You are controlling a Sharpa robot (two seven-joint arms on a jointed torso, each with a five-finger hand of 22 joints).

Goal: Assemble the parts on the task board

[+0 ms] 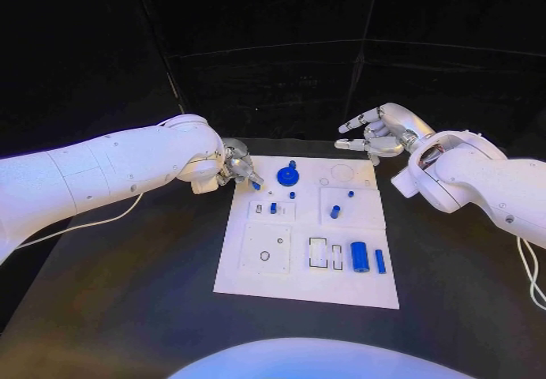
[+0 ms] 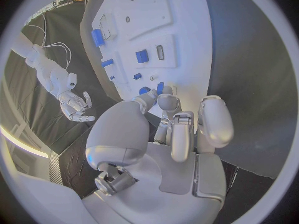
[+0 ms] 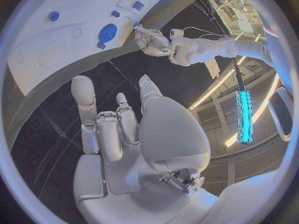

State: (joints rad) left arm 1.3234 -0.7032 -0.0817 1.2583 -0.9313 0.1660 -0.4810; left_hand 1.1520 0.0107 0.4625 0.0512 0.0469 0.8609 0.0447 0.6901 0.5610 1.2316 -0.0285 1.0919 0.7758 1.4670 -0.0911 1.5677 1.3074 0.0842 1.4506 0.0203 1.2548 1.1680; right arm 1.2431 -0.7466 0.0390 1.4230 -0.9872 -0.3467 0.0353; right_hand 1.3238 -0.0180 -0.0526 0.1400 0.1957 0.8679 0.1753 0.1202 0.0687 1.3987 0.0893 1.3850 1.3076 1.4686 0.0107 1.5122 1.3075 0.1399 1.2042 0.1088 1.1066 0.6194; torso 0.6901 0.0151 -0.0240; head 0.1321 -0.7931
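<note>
1. Board [image 1: 268, 278] is lying flat mid-worktop [image 1: 136, 300], long side running away from the robot; no readable writing or labels on it.
2. Left robot hand [image 1: 236, 168] is sitting at the board's far-left corner, fingertips [image 2: 163, 100] pinching a small blue part [image 2: 160, 87] just above the board's edge.
3. Right robot hand [image 1: 375, 133] is hovering past the far-right corner, fingers spread, holding nothing.
4. Blue gear [image 1: 288, 176] is standing near the far edge, close to the left fingertips. A blue peg [image 1: 334, 212] is standing mid-board.
5. Blue cylinder [image 1: 360, 257] and a slim blue bar [image 1: 379, 261] are lying side by side near the right edge.
6. Bare worktop is running along both long sides of the board.
</note>
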